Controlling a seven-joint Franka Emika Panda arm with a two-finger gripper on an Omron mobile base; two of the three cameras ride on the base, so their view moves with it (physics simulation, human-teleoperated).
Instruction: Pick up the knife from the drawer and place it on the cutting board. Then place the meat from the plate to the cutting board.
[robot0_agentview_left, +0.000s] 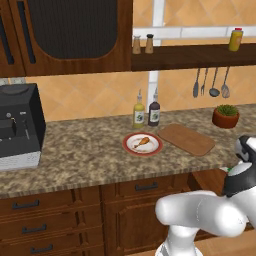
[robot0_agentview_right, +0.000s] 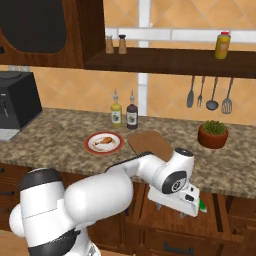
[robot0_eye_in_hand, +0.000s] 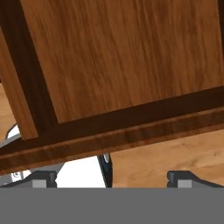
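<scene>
green knife handle (robot0_agentview_right: 202, 205), open drawer (robot0_agentview_right: 210, 225)

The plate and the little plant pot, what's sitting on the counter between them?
The cutting board lies between the plate and the plant pot, nothing on it. The left base view shows this best; the meat is on the plate.

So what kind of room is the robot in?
It looks like a kitchen, a computer-drawn one. There's a speckled stone counter with a plate and a wooden cutting board on it, and cooking utensils hanging on the wall.
</scene>
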